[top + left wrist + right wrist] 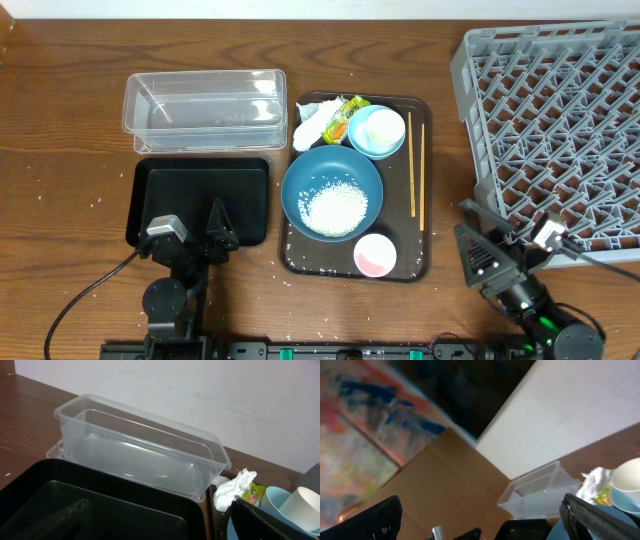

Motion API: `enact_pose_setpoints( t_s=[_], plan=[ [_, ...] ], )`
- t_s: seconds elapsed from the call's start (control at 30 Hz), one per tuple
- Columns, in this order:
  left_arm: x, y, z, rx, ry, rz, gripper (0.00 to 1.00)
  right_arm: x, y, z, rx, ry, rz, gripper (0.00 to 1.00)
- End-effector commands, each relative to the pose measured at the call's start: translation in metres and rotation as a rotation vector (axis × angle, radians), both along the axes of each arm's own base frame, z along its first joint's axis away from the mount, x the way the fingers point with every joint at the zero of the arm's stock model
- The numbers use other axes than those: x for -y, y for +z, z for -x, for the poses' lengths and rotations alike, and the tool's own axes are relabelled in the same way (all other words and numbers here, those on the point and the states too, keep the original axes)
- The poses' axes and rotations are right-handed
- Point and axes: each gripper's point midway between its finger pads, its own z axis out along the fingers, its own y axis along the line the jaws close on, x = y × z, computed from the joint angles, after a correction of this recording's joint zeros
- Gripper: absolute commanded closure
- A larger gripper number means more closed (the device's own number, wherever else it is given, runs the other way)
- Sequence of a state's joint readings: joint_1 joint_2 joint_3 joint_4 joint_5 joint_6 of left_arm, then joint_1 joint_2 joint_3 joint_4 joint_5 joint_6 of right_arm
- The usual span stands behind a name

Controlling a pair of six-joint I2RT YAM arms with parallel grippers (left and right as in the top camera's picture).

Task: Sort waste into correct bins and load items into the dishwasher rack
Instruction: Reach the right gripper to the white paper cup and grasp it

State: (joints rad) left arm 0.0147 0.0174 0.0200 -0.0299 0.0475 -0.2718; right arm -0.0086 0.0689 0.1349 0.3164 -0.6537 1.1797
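Observation:
On the dark-brown serving tray lie a crumpled white tissue (311, 121) and a snack wrapper (344, 117). Beside them are a white cup (386, 127) inside a small light-blue bowl (365, 140), a large dark-blue bowl (300, 180) holding rice (335, 209), a pink cup (375, 255) and chopsticks (416, 170). The clear tub (205, 108) and the black tray-bin (200, 195) stand to the left, and the grey rack (560, 120) to the right. My left gripper (195, 225) is open and empty over the bin's near edge. My right gripper (474, 237) is open and empty by the rack's near corner.
The brown serving tray (420, 230) sits between the bins and the rack. Loose rice grains are scattered on the tray and on the wooden table. In the left wrist view, the clear tub (140, 450) stands just beyond the black bin (100, 505), with the tissue (232, 491) at right.

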Motion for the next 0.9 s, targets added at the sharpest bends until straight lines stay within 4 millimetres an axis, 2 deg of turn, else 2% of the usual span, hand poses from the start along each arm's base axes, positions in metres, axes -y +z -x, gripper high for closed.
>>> enact_pose_setpoints(
  t_s=[0.0,0.2,0.37,0.47,0.53,0.67,0.77,0.87],
  plan=[
    [0.000,-0.017,0.001,-0.055,-0.002,-0.016,0.09,0.002,0.041,0.000,0.071,-0.053,0.086,0.01],
    [0.000,-0.017,0.001,-0.055,-0.002,-0.016,0.09,-0.020,0.076,-0.023,0.028,0.057,0.379,0.01],
    [0.000,-0.017,0.001,-0.055,-0.001,-0.016,0.09,-0.034,0.088,-0.045,-0.077,0.171,0.581,0.01],
    [0.000,-0.017,0.001,-0.055,-0.002,-0.016,0.09,-0.042,0.084,-0.057,-0.173,0.180,0.709,0.01],
    [0.000,-0.017,0.001,-0.055,-0.002,-0.016,0.09,-0.047,0.074,-0.064,-0.251,0.168,0.831,0.01],
    [0.000,-0.017,0.001,-0.055,-0.002,-0.016,0.09,-0.068,0.038,-0.070,-0.394,0.174,1.153,0.01],
    [0.000,-0.017,0.001,-0.055,-0.002,-0.016,0.09,-0.097,0.004,-0.066,-0.483,0.265,1.369,0.01],
    [0.000,-0.017,0.001,-0.055,-0.002,-0.016,0.09,-0.125,-0.028,-0.063,-0.538,0.367,1.499,0.01]
  ],
)
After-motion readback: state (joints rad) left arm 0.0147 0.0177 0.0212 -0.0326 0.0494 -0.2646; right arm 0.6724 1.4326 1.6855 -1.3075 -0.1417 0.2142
